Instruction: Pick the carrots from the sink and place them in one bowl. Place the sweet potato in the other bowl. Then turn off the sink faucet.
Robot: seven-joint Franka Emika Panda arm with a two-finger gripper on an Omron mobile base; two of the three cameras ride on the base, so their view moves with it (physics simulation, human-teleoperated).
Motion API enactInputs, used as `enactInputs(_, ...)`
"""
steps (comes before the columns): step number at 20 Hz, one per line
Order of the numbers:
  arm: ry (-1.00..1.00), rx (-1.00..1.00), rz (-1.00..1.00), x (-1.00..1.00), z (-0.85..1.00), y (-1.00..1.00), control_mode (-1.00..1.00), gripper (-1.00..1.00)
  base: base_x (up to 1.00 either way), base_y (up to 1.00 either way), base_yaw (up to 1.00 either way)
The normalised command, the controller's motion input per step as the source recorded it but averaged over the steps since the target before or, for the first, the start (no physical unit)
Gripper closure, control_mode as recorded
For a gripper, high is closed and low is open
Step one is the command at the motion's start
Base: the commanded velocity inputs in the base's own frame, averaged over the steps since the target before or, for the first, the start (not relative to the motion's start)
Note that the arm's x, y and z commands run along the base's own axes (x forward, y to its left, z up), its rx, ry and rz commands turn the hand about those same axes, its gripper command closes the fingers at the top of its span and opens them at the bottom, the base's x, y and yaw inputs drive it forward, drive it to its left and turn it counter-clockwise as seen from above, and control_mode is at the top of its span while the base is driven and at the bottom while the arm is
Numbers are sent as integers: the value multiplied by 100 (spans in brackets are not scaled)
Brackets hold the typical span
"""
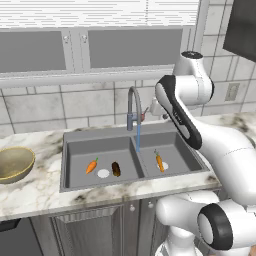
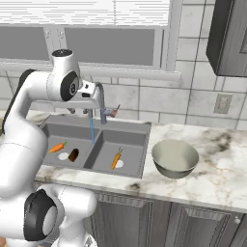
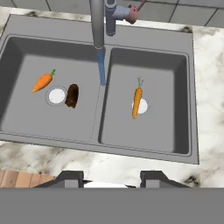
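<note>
- The double-basin sink [image 3: 192, 87] sits in a marbled tabletop [image 3: 210, 65] under a tiled wall.
- One carrot [image 3: 43, 81] lies in the left basin, beside the pale drain [image 3: 56, 96], its green top pointing toward the back wall.
- The sweet potato [image 3: 72, 95] lies just on the other side of that drain, near the central divider.
- A second carrot [image 3: 137, 102] lies in the right basin, partly across its drain.
- The faucet [image 1: 133, 107] arches over the divider, and a blue stream of water [image 3: 101, 65] falls from its spout.
- The grey bowl [image 2: 175, 158] stands on the tabletop to the right of the sink; the tan-gold bowl [image 1: 15, 163] stands to its left.
- The gripper [image 3: 111, 178] hovers above the sink's front edge, jaws apart and holding nothing.
</note>
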Motion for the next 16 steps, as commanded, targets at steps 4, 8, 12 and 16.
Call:
enactInputs(4,0,0,0,0,-16,0,-100,-100,0,0,0)
enactInputs(8,0,0,0,0,-28,0,-100,-100,0,0,0)
enactInputs(12,0,0,0,0,-26,0,-100,-100,0,0,0)
enactInputs(16,0,0,0,0,-24,-1,-100,-100,0,0,0)
